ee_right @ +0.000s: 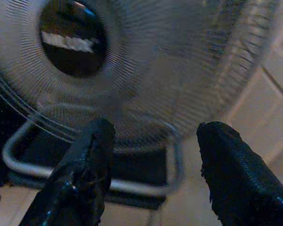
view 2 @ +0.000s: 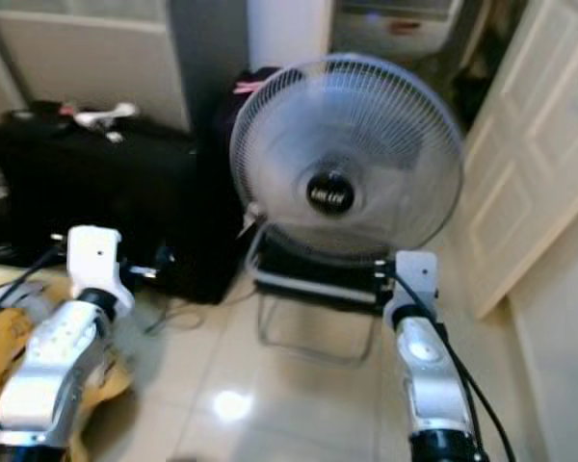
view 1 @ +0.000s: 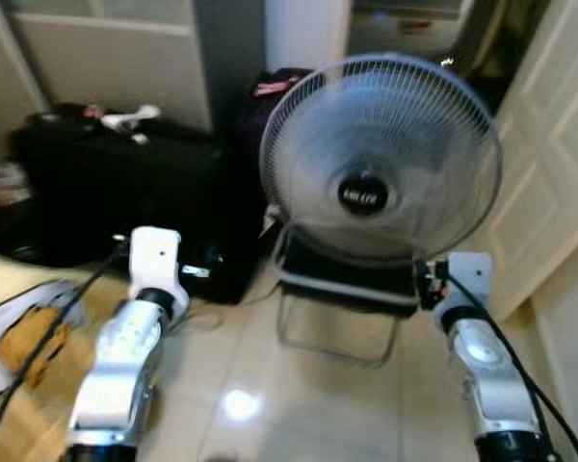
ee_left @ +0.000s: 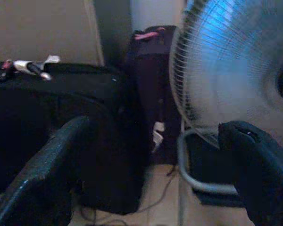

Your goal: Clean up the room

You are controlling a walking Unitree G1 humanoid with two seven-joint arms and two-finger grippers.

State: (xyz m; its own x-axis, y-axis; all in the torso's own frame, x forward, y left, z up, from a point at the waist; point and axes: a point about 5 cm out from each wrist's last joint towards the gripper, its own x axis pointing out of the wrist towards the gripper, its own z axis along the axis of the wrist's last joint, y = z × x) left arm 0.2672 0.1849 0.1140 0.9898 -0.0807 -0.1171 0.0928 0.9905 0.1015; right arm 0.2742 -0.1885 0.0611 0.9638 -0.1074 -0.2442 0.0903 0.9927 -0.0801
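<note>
Left eye view: a round fan with a pale wire grille and a black hub stands on the glossy tile floor, propped on a bent metal tube frame over a dark base. It sits in front of a black suitcase and a second dark bag against the wall, with a white panelled door at the right. A yellow cloth lies at the lower left. The left arm reaches forward toward the suitcase; the right arm reaches up to the fan's lower right rim.

Right eye view: the same scene, the fan between the two silver arms.

Left wrist view: the left gripper has its jaws spread wide, holding nothing. One finger lies before the suitcase, the other just before the fan's grille edge; whether it touches is unclear.

Right wrist view: the right gripper also has its jaws spread wide and empty, pointing at the lower grille just above the tube frame, close to it.
</note>
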